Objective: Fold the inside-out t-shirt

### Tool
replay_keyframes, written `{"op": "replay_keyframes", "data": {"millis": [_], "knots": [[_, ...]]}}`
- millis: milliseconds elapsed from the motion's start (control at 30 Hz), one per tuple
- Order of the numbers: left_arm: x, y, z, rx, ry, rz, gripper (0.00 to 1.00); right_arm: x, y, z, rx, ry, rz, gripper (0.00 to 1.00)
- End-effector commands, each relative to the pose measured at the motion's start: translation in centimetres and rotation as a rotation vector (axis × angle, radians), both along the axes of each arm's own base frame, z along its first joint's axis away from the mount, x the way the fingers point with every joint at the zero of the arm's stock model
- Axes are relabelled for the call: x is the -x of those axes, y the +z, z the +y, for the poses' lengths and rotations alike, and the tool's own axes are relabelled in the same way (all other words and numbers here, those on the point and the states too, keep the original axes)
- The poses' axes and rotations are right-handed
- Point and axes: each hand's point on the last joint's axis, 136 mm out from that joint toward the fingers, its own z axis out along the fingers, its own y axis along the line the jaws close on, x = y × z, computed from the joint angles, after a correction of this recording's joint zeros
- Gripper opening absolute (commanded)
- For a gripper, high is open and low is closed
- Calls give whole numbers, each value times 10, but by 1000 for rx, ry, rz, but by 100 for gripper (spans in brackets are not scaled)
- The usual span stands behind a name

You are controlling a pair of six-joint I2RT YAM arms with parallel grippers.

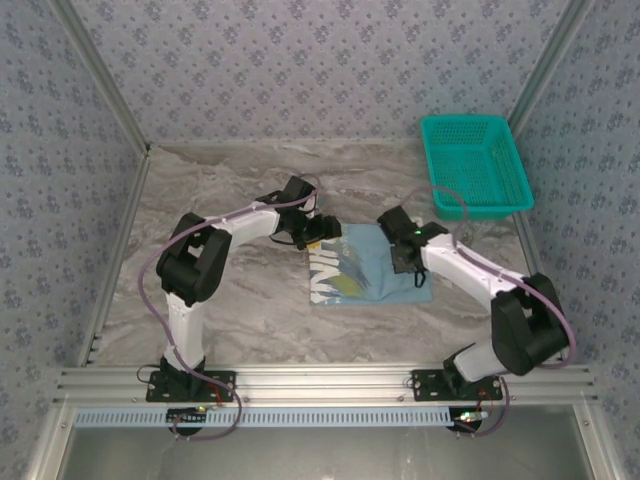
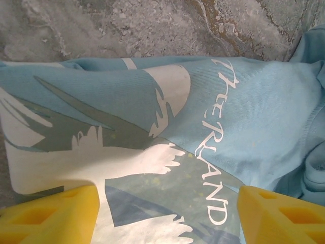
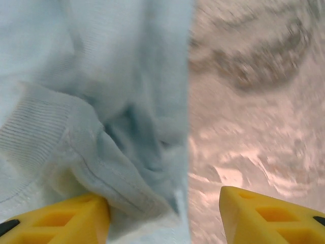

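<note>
Marble table [image 1: 260, 315], folded t-shirt [image 1: 365, 268] mid; left claw [image 2: 167, 216] & right claw [image 3: 165, 218] both released, spread over fabric.

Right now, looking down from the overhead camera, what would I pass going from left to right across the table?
Left arm → light blue t-shirt → teal basket

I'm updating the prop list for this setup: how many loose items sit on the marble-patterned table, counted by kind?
Light blue cotton t-shirt with white print: 1
Teal plastic mesh basket: 1
Total: 2
</note>
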Motion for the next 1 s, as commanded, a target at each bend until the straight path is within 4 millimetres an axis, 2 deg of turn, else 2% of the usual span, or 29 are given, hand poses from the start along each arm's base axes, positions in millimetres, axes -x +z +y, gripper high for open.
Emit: {"op": "replay_keyframes", "data": {"millis": [0,67,133,233,300,400,533,667,767,867,967], "knots": [[3,-11,2,-17,-18,7,72,30,-8,-19,-79,-126,68,61],[3,-10,3,-19,-21,4,72,34,-6,-23,-124,-156,57,62],[2,-7,1,-17,-28,-1,72,26,8,-17,-169,-128,-20,62],[1,-4,0,-17,-33,-7,72,19,33,16,-284,-12,-137,65],[0,-3,0,-17,-35,-9,72,18,42,30,-337,20,-179,67],[-1,0,0,-16,-34,-15,72,15,32,33,-336,25,-138,69],[-1,2,-2,-14,-42,-16,72,-3,10,11,-284,-48,-66,68],[0,3,-1,-16,-50,-17,72,-2,-9,6,-328,-78,9,53],[-1,3,-1,-16,-52,-20,72,9,-19,-1,-358,-118,58,39],[0,2,-2,-14,-55,-16,72,25,-25,-9,-389,-163,87,20],[0,2,-2,-14,-62,-13,72,41,-29,-17,-414,-221,105,8]]}}
